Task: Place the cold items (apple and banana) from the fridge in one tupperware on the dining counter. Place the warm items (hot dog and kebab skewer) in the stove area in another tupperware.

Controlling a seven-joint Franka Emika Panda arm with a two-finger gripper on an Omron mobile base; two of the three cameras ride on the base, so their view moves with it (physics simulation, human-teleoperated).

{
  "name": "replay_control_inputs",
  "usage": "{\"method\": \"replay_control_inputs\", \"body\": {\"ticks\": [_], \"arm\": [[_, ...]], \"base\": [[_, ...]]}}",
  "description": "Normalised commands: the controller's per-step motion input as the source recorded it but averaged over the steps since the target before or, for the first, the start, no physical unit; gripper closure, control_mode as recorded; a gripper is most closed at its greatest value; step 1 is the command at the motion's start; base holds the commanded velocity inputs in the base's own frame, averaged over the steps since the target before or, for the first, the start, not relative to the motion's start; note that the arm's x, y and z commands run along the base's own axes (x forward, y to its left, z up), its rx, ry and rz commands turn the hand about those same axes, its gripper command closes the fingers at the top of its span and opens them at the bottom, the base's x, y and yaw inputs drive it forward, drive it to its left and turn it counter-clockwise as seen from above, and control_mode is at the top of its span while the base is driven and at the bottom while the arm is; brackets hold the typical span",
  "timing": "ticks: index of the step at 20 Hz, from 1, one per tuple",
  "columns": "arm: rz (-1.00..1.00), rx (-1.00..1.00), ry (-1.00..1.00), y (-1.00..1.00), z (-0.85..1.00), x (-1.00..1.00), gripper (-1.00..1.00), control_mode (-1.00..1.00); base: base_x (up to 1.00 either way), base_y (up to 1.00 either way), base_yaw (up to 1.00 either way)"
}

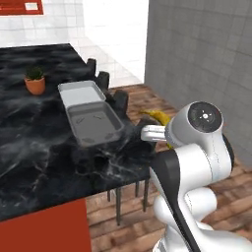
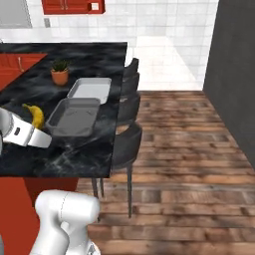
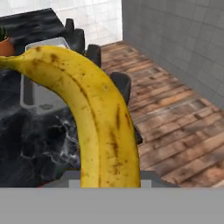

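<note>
Both base views look forward and down from behind the arm, sharing the black marble table [image 1: 34, 142] and grey tupperware [image 2: 74, 117]; the hand view looks close along the banana [image 3: 96, 122].

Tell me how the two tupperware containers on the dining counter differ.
The nearer tupperware is darker grey; the farther tupperware is pale, almost white. The nearer one sits closer to the counter's front, the farther one beside the potted plant. Both are rectangular, open, empty and side by side.
</note>
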Motion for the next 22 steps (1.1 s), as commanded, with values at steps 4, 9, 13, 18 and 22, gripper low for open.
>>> {"method": "replay_control_inputs", "body": {"ticks": [4, 9, 13, 18, 22], "arm": [[0.00, 0.00, 0.00, 0.00, 0.00, 0.00, 1.00, 1.00], [0.00, 0.00, 0.00, 0.00, 0.00, 0.00, 1.00, 1.00], [0.00, 0.00, 0.00, 0.00, 0.00, 0.00, 1.00, 1.00], [0.00, 0.00, 0.00, 0.00, 0.00, 0.00, 1.00, 1.00], [0.00, 0.00, 0.00, 0.00, 0.00, 0.00, 1.00, 1.00]], "base": [[0.81, -1.00, 0.00], [0.68, -1.00, 0.00], [0.66, -1.00, 0.01], [0.76, -0.89, 0.15], [0.85, -0.51, 0.39]]}}
